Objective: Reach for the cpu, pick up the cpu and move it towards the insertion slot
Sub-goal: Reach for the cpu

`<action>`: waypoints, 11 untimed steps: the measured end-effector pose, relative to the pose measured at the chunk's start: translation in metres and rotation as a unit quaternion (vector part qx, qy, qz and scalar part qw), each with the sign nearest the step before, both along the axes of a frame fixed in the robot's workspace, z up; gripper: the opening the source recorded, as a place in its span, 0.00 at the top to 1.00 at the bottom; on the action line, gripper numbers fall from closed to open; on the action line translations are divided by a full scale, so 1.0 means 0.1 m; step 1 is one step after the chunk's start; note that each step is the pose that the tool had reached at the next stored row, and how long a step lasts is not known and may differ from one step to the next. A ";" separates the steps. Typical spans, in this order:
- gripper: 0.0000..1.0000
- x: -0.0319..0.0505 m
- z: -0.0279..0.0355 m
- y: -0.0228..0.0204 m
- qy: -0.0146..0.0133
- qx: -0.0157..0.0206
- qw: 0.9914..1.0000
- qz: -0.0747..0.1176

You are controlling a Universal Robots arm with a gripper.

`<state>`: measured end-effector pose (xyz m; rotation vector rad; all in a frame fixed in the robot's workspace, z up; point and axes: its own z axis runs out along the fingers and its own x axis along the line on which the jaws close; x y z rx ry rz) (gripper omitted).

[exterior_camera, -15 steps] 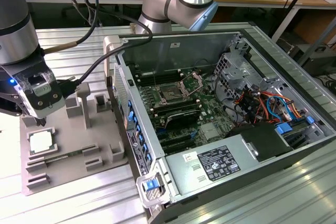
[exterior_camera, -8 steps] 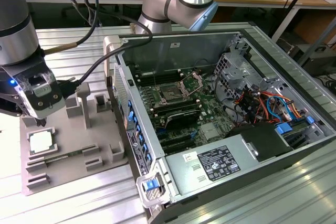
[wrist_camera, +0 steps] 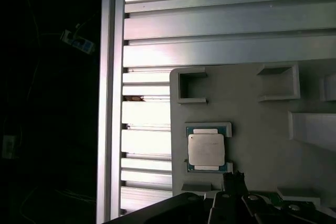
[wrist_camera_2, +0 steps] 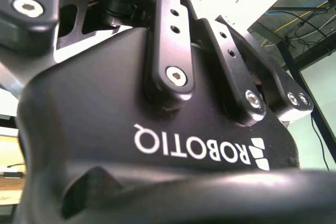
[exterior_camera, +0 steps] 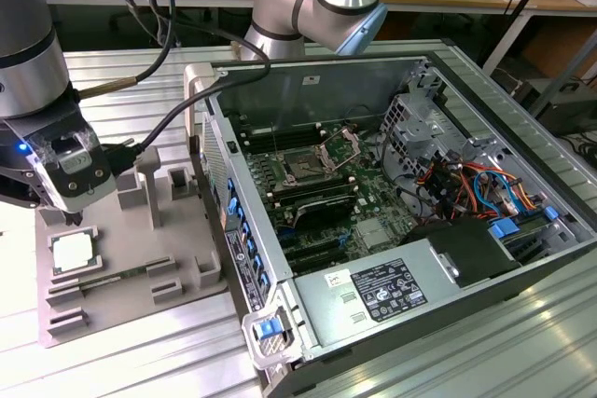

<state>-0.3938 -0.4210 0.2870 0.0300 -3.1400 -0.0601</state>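
Clear room over the cpu [exterior_camera: 73, 252]; grey post [exterior_camera: 149, 188], case wall [exterior_camera: 211, 151] toward the exterior view's right

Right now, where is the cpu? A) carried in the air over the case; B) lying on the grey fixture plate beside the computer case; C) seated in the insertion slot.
B: the cpu lies flat on the grey fixture plate, with the gripper close above it, while the insertion slot shows only its dark centre.

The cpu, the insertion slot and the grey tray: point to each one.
cpu [exterior_camera: 73, 253], exterior view, middle of its shiny top.
insertion slot [exterior_camera: 306, 171], exterior view, its dark centre.
grey tray [exterior_camera: 131, 247], exterior view, bare surface.
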 end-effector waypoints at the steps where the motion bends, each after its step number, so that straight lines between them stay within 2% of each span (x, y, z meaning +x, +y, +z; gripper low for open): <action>1: 0.89 0.000 -0.001 0.000 0.000 0.000 1.000 0.000; 11: 0.89 0.000 -0.026 0.000 0.000 0.000 1.000 0.000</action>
